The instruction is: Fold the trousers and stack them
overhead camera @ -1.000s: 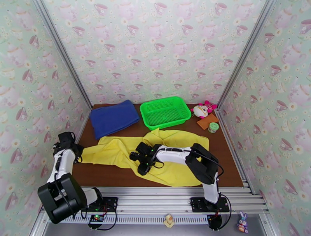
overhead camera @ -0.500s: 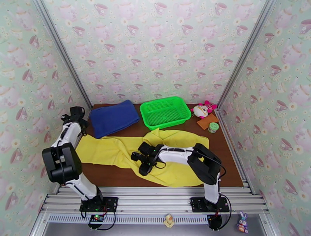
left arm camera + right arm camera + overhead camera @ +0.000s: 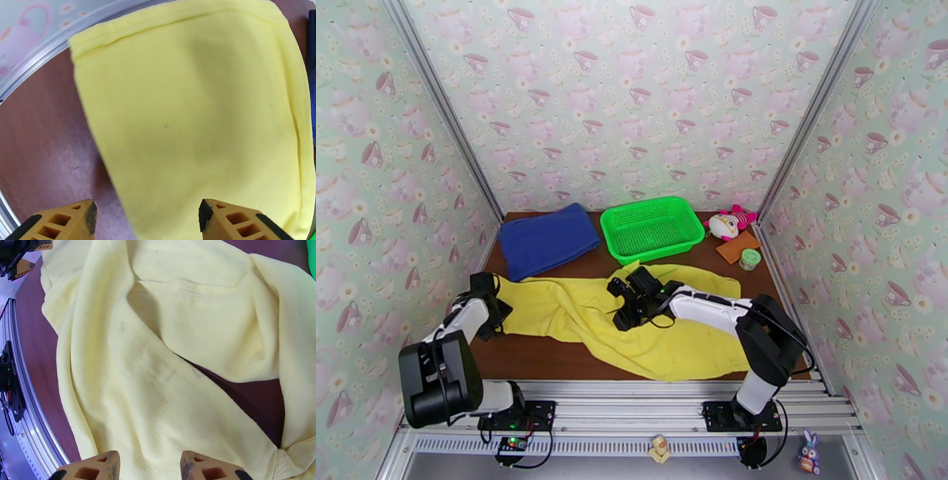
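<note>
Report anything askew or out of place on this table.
The trousers sprawl unfolded and rumpled across the table, their legs twisted with bare wood showing between them. The dark blue cloth lies neatly folded and the green basket sits upright; nothing else stands out.

1. The trousers (image 3: 671,339) lie across the near half of the table (image 3: 545,355), reaching from its left edge towards its right edge.
2. A folded cloth (image 3: 547,239) lies in the far left corner.
3. A basket (image 3: 652,227) stands at the far edge, to the right of the cloth.
4. A plush toy (image 3: 731,223), a flat pad (image 3: 737,247) and a small pot (image 3: 749,259) sit in the far right corner.
5. The left gripper (image 3: 147,215) is over the trousers' left end and the right gripper (image 3: 149,465) over their middle.
</note>
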